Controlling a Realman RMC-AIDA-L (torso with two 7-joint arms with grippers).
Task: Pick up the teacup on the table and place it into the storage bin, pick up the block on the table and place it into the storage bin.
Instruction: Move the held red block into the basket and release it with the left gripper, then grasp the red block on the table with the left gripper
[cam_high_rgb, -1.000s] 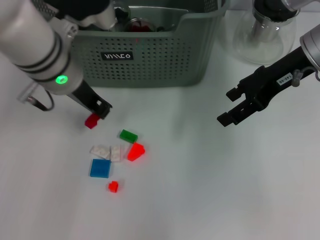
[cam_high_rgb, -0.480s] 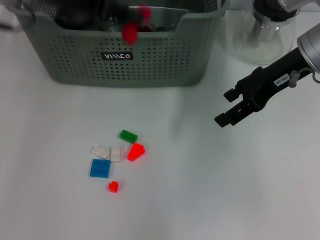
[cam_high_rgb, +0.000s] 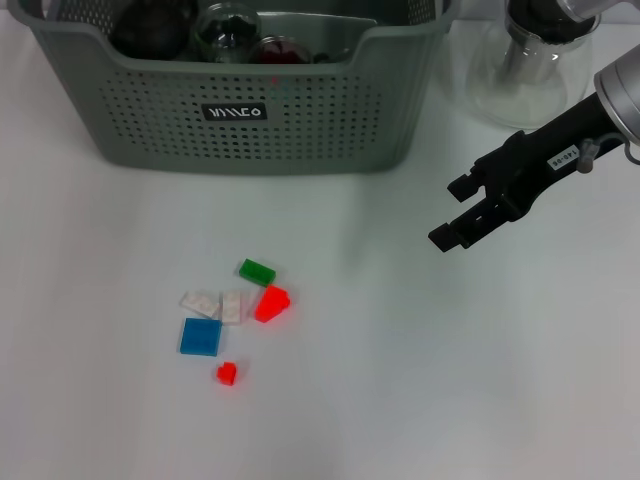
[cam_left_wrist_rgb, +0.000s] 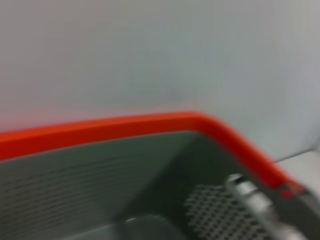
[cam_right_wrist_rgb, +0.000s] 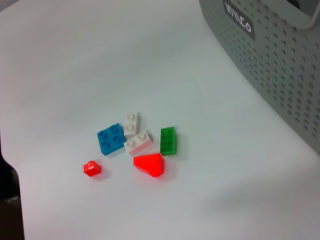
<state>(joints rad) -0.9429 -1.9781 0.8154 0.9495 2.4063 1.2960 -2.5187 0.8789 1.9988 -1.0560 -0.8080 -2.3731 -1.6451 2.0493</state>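
Six small studded plastic blocks (cam_high_rgb: 232, 312) lie near the perforated grey-green storage bin (cam_high_rgb: 300, 120) holding glassware, while the right gripper (cam_high_rgb: 462, 218) hovers open-fingered to their right.

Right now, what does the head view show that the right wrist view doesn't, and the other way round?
Only the head view shows the whole right claw, open and hanging above the table to the right of the blocks, the clear glass teapot behind it, and the rounded items lying inside the storage bin. The left claw is in neither. The right wrist view adds no object of its own, only a closer look. Both share the bin's perforated wall with its black label, and the blocks: blue block, green block, two white blocks and two red ones.
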